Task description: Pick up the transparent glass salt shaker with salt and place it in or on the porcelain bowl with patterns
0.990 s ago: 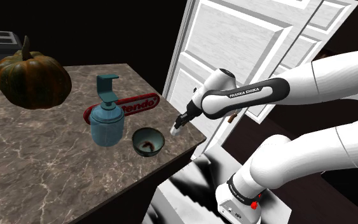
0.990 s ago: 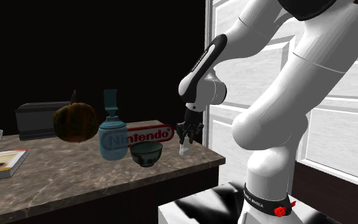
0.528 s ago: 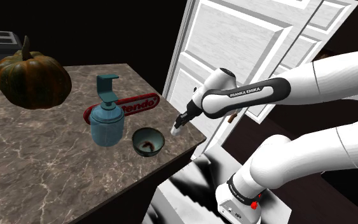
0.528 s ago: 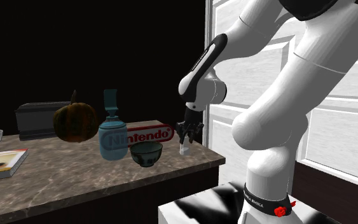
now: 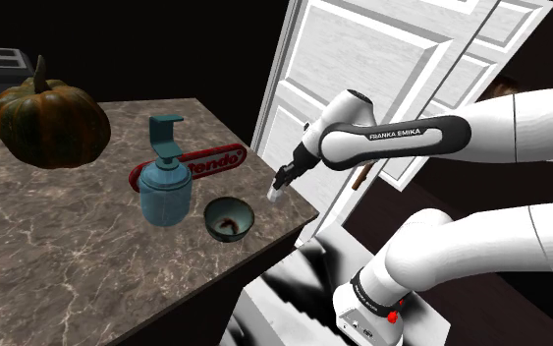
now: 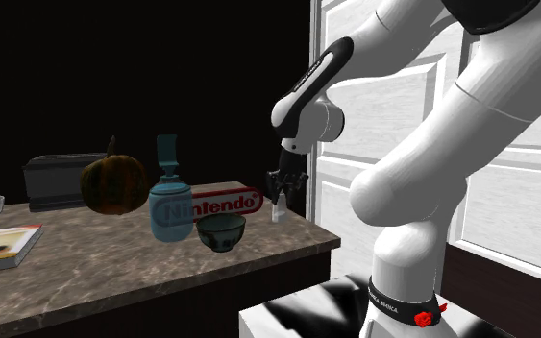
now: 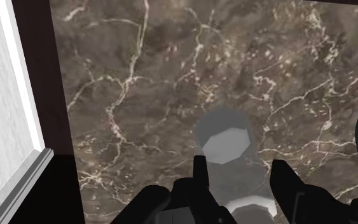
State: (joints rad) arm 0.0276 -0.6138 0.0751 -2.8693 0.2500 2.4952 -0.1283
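**Lift phase.** The pincer (image 6: pixel 280 195) is closed on the pale salt shaker (image 6: pixel 279 212), which is clasped between its fingertips and hangs just below them. Compared with one second earlier, the pincer and shaker sit higher above the marble counter (image 5: pixel 68 256), near its corner. The patterned bowl (image 5: pixel 229 217) stands unmoved on the counter, below the pincer and to its left in the shoulder view.

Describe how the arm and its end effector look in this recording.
The arm is built of rounded, glossy white segments with dark joints. A black band on the forearm carries white "FRANKA EMIKA" lettering. Near the base, a dark ring bears a red mark. The end effector is all black, with two jointed, bent fingers.
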